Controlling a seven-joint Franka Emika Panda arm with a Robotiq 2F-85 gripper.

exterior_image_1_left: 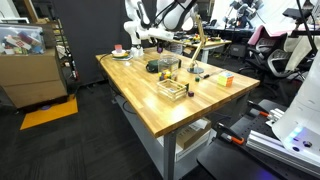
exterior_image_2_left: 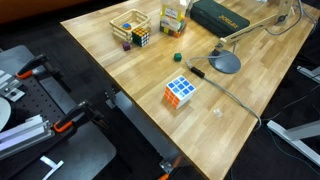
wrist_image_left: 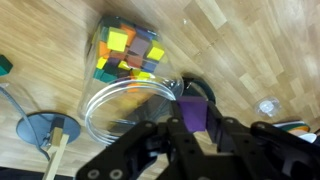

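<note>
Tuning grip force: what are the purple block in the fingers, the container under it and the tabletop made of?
Purple block: matte, flat colour, likely painted wood or plastic; too blurred to tell which. Container: clear, so probably glass or plastic. Tabletop: varnished wood, going by the plank strips and grain.

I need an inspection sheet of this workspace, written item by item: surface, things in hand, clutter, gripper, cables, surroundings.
Surface: wooden table, no spill seen.
Job's things: purple block between the fingers; clear container of coloured blocks below it.
Clutter: wooden basket, two colour cubes, desk lamp, black case, small green piece.
Grippers: gripper shut on the purple block.
Cables: thin cord across the table by the lamp.
Surroundings: office chair, cardboard box.
</note>
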